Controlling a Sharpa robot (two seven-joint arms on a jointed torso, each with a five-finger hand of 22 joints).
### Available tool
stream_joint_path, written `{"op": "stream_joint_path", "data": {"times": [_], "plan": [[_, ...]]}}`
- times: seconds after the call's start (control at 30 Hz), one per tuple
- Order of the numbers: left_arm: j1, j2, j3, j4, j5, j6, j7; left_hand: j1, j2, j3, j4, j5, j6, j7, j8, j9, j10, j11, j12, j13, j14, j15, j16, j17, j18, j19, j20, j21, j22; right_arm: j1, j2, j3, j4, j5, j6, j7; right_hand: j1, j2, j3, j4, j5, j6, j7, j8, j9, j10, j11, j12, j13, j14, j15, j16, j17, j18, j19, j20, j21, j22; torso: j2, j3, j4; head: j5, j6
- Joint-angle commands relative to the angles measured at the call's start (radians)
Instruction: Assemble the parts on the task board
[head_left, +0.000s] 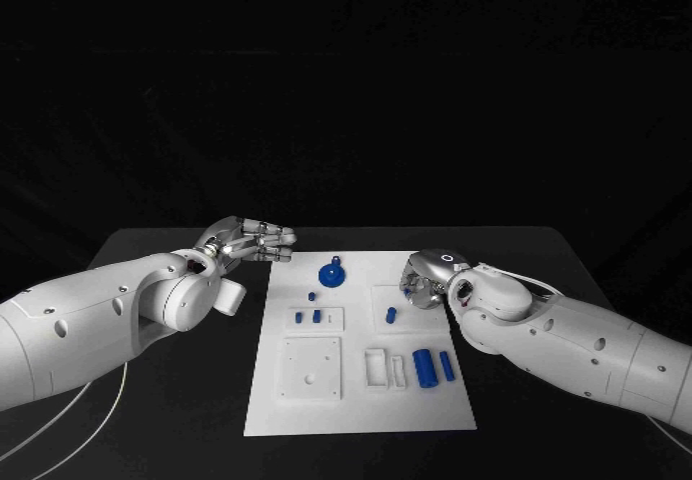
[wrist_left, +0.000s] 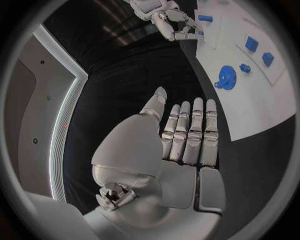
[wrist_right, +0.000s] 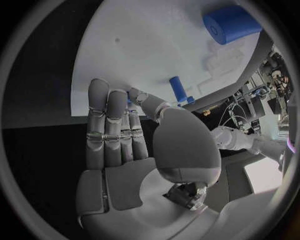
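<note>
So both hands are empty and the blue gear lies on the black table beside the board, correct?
Not quite. The left hand is indeed empty, but the right hand has closed on a small blue part, and the blue gear lies on the task board itself, near its far edge, not on the black table. The head view shows it.

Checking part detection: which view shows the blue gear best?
Head view: the blue gear lies whole and unobstructed near the far edge of the task board. Left wrist view also shows it, but warped by the fisheye beyond the left hand. I cannot find it in the right wrist view.
</note>
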Motion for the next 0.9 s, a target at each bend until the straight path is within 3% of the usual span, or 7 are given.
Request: {"op": "stream_joint_path", "data": {"times": [0.03, 0.2, 0.43, 0.57, 0.7, 0.9], "plan": [[0.001, 0.003, 0.001, -0.002, 0.004, 0.006, 0.007, -0.001, 0.007, -0.008, -0.001, -0.003, 0.005, -0.004, -0.001, 0.001, -0.009, -0.001, 0.004, 0.001, 0.001, 0.0, 0.001, 0.0, 0.017, 0.004, 0.002, 0.002, -0.001, -0.001, -0.003, 0.005, 0.01, -0.015, -0.024, -0.004, 0.0, 0.0, 0.005, 0.003, -0.004, 0.01, -0.001, 0.004, 0.002, 0.009, -0.001, 0.002, 0.002, -0.003, -0.006, 0.004, -0.002, 0.017, 0.007, 0.0, -0.007, 0.004, 0.0, 0.0004, -0.0013, 0.001, 0.0], [0.001, 0.004, 0.001, -0.007, 0.004, 0.005, 0.008, -0.001, 0.007, -0.008, -0.001, -0.003, 0.005, -0.004, -0.001, 0.001, -0.009, -0.001, 0.004, 0.001, 0.001, 0.0, 0.001, 0.0, 0.017, 0.004, 0.002, 0.002, -0.001, -0.001, -0.008, 0.017, 0.019, -0.002, -0.027, 0.0, 0.0, 0.0, 0.005, 0.003, -0.004, 0.01, -0.001, 0.004, 0.002, 0.009, -0.001, 0.002, 0.002, -0.003, -0.006, 0.004, -0.002, 0.017, 0.007, 0.0, -0.007, 0.004, 0.0, 0.0007, -0.0019, 0.001, 0.001], [0.001, 0.005, 0.001, -0.013, 0.004, 0.005, 0.009, -0.002, 0.007, -0.009, -0.001, -0.004, 0.006, -0.003, -0.001, 0.001, -0.011, -0.001, 0.004, 0.001, 0.0, 0.001, 0.001, 0.0, 0.018, 0.003, 0.002, 0.002, -0.001, -0.001, -0.02, 0.053, 0.032, 0.062, -0.02, 0.022, 0.0, 0.0, 0.002, 0.005, 0.002, 0.01, -0.001, 0.003, 0.002, 0.008, -0.001, 0.002, 0.002, -0.006, -0.006, 0.009, -0.011, 0.02, 0.01, 0.0, -0.025, 0.028, 0.0, 0.0001, -0.0012, 0.0, 0.001], [0.001, 0.005, 0.001, -0.014, 0.003, 0.004, 0.012, -0.001, 0.008, -0.009, -0.001, -0.003, 0.005, -0.003, -0.001, 0.001, -0.012, 0.0, 0.004, 0.002, -0.001, 0.001, 0.001, 0.0, 0.018, 0.002, 0.003, 0.002, -0.002, -0.001, -0.028, 0.07, 0.043, 0.109, -0.047, 0.054, 0.001, 0.003, -0.004, 0.003, 0.007, 0.008, -0.001, 0.004, 0.001, 0.006, 0.0, 0.002, 0.002, -0.005, -0.006, 0.008, -0.015, 0.025, 0.011, 0.001, -0.031, 0.038, 0.0, -0.0004, -0.0019, 0.002, 0.001], [0.001, 0.006, 0.001, -0.013, 0.003, 0.003, 0.015, -0.001, 0.008, -0.009, -0.001, -0.003, 0.005, -0.003, -0.001, 0.001, -0.012, 0.0, 0.004, 0.002, -0.001, 0.001, 0.001, 0.0, 0.018, 0.002, 0.003, 0.002, -0.002, -0.001, -0.033, 0.08, 0.066, 0.147, -0.081, 0.083, 0.001, 0.004, -0.006, 0.003, 0.01, 0.009, -0.001, 0.004, 0.002, 0.007, -0.001, 0.002, 0.002, -0.005, -0.006, 0.01, -0.017, 0.029, 0.013, 0.001, -0.035, 0.05, 0.0, 0.0003, -0.0021, 0.006, 0.003], [0.001, 0.01, 0.001, -0.017, 0.003, -0.006, 0.023, -0.001, 0.008, -0.009, -0.001, -0.003, 0.005, -0.003, -0.001, 0.001, -0.012, 0.0, 0.004, 0.002, -0.001, 0.001, 0.001, 0.0, 0.018, 0.002, 0.003, 0.002, -0.002, -0.004, -0.033, 0.084, 0.12, 0.193, -0.1, 0.113, 0.001, 0.007, -0.013, 0.003, 0.018, 0.007, 0.0, 0.003, 0.002, 0.006, -0.001, 0.002, 0.002, -0.005, -0.006, 0.011, -0.019, 0.034, 0.014, 0.002, -0.042, 0.064, 0.0, -0.001, 0.0007, 0.015, 0.004]]}}
